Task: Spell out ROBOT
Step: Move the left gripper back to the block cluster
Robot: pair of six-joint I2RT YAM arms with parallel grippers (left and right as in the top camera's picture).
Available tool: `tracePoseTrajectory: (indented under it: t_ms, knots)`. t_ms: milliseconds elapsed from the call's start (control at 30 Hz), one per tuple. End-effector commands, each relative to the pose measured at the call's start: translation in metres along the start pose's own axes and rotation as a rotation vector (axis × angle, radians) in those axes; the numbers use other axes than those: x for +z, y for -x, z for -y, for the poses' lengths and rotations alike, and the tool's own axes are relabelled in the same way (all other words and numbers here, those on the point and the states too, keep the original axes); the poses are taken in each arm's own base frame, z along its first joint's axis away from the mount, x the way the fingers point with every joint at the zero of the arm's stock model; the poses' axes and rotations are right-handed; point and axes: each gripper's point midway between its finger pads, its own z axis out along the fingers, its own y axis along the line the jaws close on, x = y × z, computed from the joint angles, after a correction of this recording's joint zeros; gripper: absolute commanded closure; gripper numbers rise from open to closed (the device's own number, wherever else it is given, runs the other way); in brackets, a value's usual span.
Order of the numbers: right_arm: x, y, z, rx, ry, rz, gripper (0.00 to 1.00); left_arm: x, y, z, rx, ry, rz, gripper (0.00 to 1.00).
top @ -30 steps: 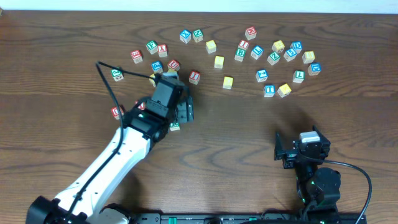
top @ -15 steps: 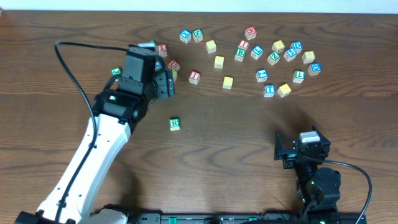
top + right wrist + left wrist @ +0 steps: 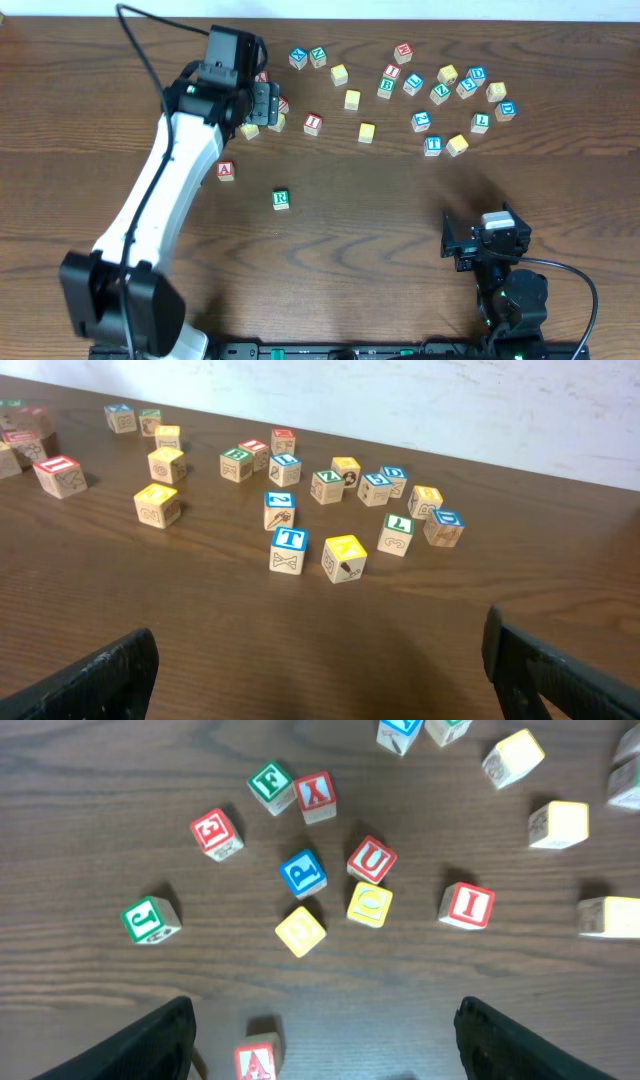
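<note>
Item, left gripper [image 3: 325, 1020]: fingers spread wide, nothing between them, hovering over the cluster at the far left of the table [image 3: 360, 250]. Item, right gripper [image 3: 320, 670]: fingers equally wide and empty, parked at the near right edge. Item, R cube [image 3: 280, 199]: alone on bare wood, towards you from the cluster and well apart from everything but the red A cube [image 3: 225, 170]. Item, two yellow cubes, your likely O pieces. In the left wrist view both lie just ahead of the open gap, with the lower yellow cube [image 3: 300, 931] a little left of the gap's midline. The upper yellow cube [image 3: 369, 904] is a little right of it, its face seeming to carry a pale O. The upper one almost touches the red U cube [image 3: 370, 860]. The lower one sits turned corner-on to the fingers, near the blue P cube [image 3: 302, 873]. Being cubes, they have no long axis; what counts is squaring the jaws to a pair of faces. Item, B cube [image 3: 385, 87] and T cube [image 3: 289, 550]: both in the far-right group, nearer your right arm. For the yellow pair, your left arm is plainly the nearer.
</note>
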Motion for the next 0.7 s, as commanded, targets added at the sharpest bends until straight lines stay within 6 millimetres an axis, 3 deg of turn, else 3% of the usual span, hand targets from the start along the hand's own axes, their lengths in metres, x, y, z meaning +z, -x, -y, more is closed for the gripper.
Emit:
tracePoseTrajectory:
  t_ms: [0, 367, 500, 667]
  knots:
    - [0.000, -0.001, 0.000, -0.010, -0.001, -0.004, 0.01, 0.002, 0.017, -0.001, 0.086, 0.008, 0.010, 0.18]
    - [0.000, -0.001, 0.000, -0.010, -0.001, -0.004, 0.01, 0.022, 0.025, -0.023, 0.092, 0.016, -0.011, 0.18]
    - [0.000, -0.001, 0.000, -0.009, -0.001, -0.004, 0.01, 0.038, 0.022, -0.035, 0.077, 0.031, -0.035, 0.18]
    - [0.000, -0.001, 0.000, -0.009, -0.001, -0.004, 0.01, 0.059, 0.017, -0.035, 0.100, 0.026, -0.084, 0.18]
